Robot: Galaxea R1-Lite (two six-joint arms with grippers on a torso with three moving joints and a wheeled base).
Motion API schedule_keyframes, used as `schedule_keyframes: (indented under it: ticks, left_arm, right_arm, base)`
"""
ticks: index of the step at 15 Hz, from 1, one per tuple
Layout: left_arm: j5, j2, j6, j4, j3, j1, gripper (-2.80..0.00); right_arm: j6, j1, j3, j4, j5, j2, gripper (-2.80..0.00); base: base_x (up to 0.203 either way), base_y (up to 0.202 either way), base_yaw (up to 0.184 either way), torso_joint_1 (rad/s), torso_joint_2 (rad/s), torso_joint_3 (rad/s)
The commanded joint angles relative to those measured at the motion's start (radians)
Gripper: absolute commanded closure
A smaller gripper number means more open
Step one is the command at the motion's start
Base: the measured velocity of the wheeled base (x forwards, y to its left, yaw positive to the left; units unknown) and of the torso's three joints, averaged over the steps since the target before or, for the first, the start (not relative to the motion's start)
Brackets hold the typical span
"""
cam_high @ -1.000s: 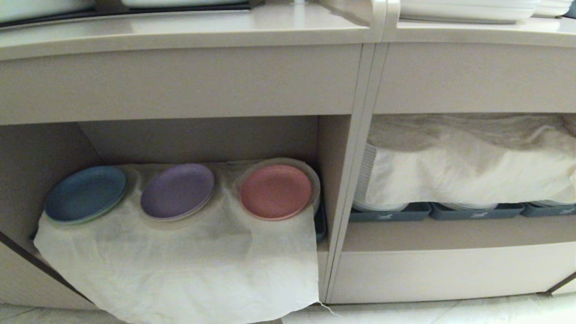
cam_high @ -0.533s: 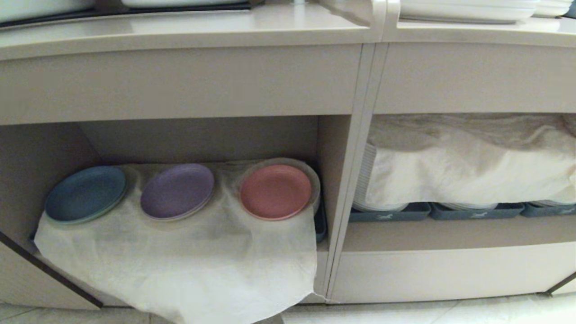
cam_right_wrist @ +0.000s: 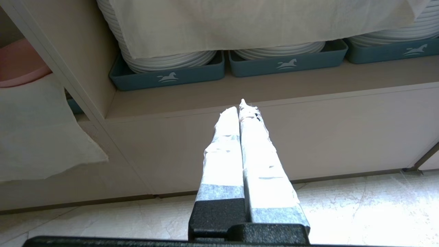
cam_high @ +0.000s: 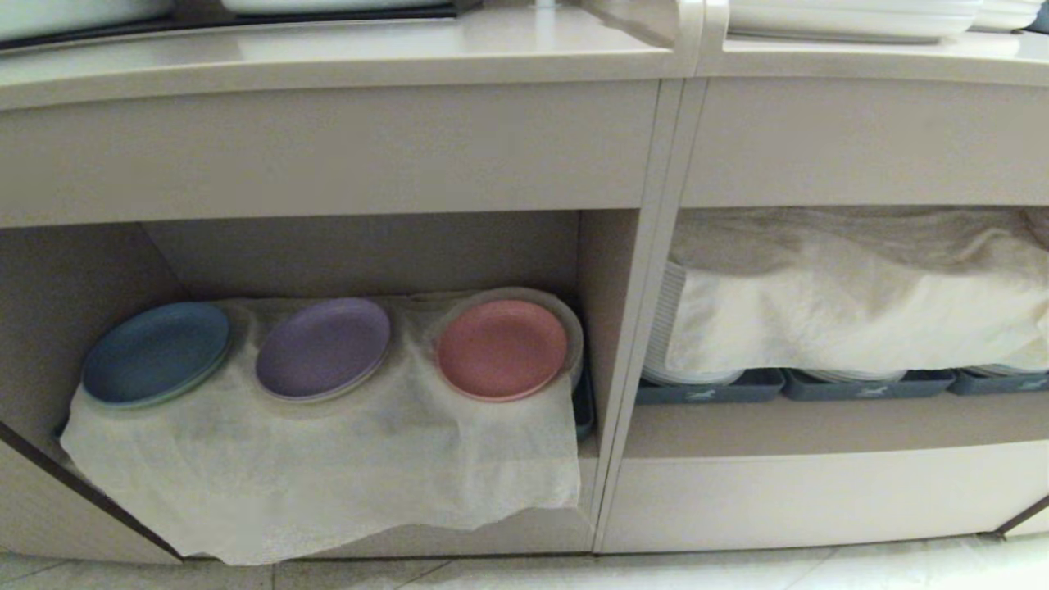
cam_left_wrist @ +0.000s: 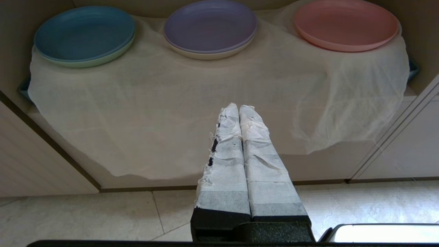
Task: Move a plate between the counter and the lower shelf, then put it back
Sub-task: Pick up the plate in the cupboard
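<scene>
Pink plate (cam_high: 501, 348): small, round, plain, matte, with a low raised rim. It sits rightmost of three in the lower shelf (cam_high: 369, 254), on top of a thin white cloth (cam_high: 328, 467) draped over round stacks; the cloth's front edge hangs down past the shelf lip.

Purple plate (cam_high: 323, 347): like size, in the middle, just left of the pink one. Blue plate (cam_high: 156, 352): far left, over a pale green one.

Right cubby (cam_high: 819, 426): three grey-blue trays (cam_right_wrist: 168, 76) with a white horse mark, side by side, each holding stacked white plates (cam_right_wrist: 161, 61), with a second white cloth (cam_high: 852, 303) laid over the stacks.

Counter (cam_high: 328, 53): beige top above the shelves, with white dishes at its far edge.

Left pincer (cam_left_wrist: 239, 108): tape-wrapped fingers pressed together, empty, held low before the lower shelf, pointing at the hanging cloth, well short of the plates.

Right pincer (cam_right_wrist: 240, 110): likewise closed and empty, held low before the right cubby, pointing at its front panel above the pale tiled floor (cam_right_wrist: 360, 206).
</scene>
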Motion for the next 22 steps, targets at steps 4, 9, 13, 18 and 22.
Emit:
schedule_keyframes:
  ticks: [4,9,13,18,22]
  left_arm:
    - [0.0,-0.001,0.001,0.0,0.0,0.0,0.0]
    - [0.003,-0.001,0.0,0.0,0.0,0.0,0.0]
    - [0.003,-0.001,-0.002,0.0,0.0,0.0,0.0]
    - [0.003,-0.001,-0.002,0.0,0.0,0.0,0.0]
    - [0.001,-0.001,-0.003,-0.001,0.0,0.0,0.0]
  right_arm:
    - [0.001,0.0,0.0,0.0,0.0,0.0,0.0]
    - [0.001,0.0,0.0,0.0,0.0,0.0,0.0]
    - [0.001,0.0,0.0,0.0,0.0,0.0,0.0]
    - [0.001,0.0,0.0,0.0,0.0,0.0,0.0]
    - [0.001,0.0,0.0,0.0,0.0,0.0,0.0]
  base:
    - [0.0,0.0,0.0,0.0,0.0,0.0]
    - [0.0,0.0,0.0,0.0,0.0,0.0]
    - [0.0,0.0,0.0,0.0,0.0,0.0]
    - [0.0,0.0,0.0,0.0,0.0,0.0]
    - [0.0,0.0,0.0,0.0,0.0,0.0]
